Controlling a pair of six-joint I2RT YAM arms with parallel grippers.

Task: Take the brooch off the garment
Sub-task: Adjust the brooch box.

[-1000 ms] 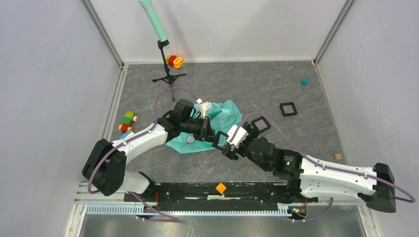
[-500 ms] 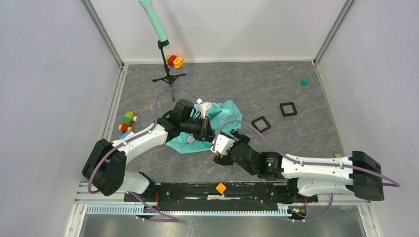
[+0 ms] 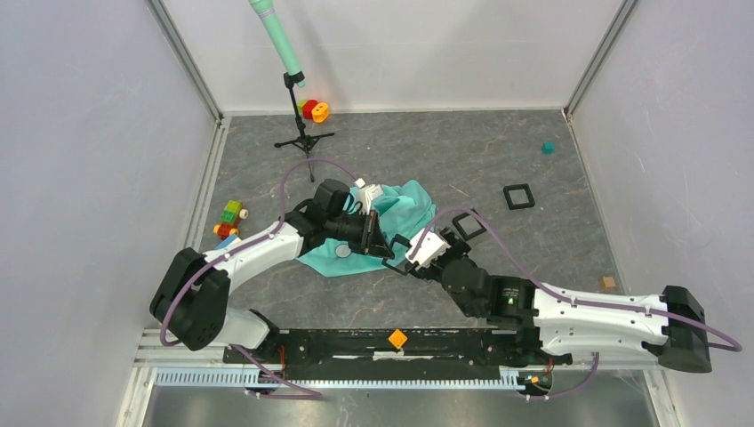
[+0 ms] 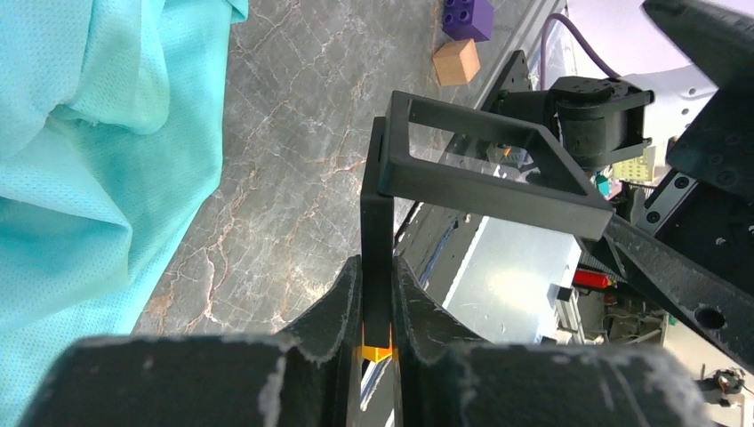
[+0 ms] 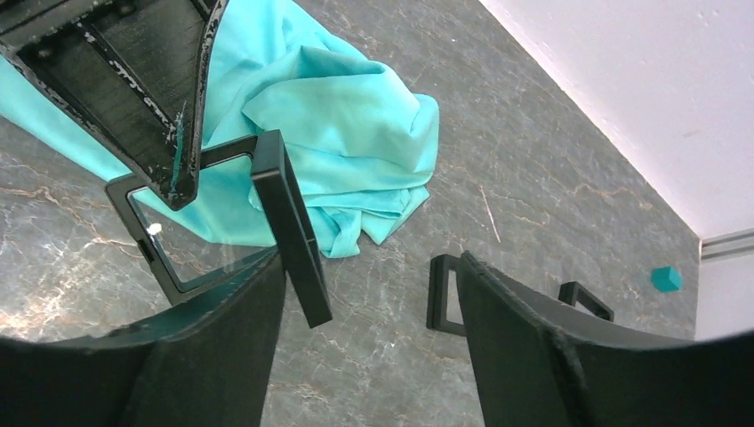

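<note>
Left claw [image 4: 377, 302] pinched tight on black square frame [image 4: 485, 189], likely the brooch, held clear of garment [image 4: 80, 178] heaped beside it on surface. Right claw [image 5: 373, 325] wide open, holding nothing, astride one frame bar. Looks like a handover; next: right closes, left lets go.

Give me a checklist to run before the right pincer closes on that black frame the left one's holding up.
1. The left pincer is shut on the black square frame: ok.
2. The right pincer is open: ok.
3. A bar of the frame lies between its fingers: ok.
4. The bar is centred in that gap: not ok, it sits close to one finger.
5. The frame is free of the turquoise T-shirt: ok, no cloth on it in the left wrist view.
</note>
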